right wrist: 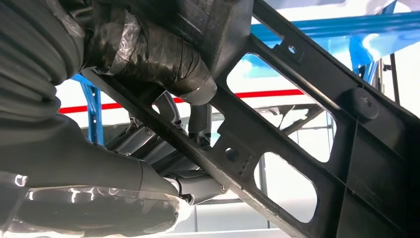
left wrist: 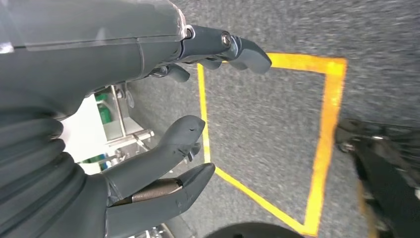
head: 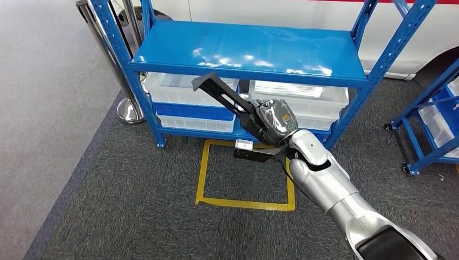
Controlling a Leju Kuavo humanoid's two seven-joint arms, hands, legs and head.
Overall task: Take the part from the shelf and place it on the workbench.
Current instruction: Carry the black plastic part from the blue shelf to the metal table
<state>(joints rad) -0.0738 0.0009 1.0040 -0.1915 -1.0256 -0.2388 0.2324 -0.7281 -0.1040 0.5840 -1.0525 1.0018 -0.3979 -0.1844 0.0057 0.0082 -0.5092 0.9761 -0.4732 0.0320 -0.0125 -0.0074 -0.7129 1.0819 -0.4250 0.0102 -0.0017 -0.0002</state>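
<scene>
My right hand (head: 273, 123) grips a long black plastic part (head: 223, 91) with cut-out openings, held in the air in front of the blue shelf (head: 254, 51). One end of the part points up toward the shelf's top board, the other end (head: 251, 154) is in the hand. Close up, the part (right wrist: 307, 124) crosses the right wrist view with the taped fingers (right wrist: 163, 57) wrapped around it. My left hand (left wrist: 163, 148) hangs over the carpet with its fingers spread and nothing in it.
White bins (head: 303, 100) sit on the shelf's lower level. A yellow taped square (head: 246, 203) marks the grey carpet before the shelf. A chrome stanchion (head: 127, 108) stands at the left, and another blue rack (head: 433, 119) at the right edge.
</scene>
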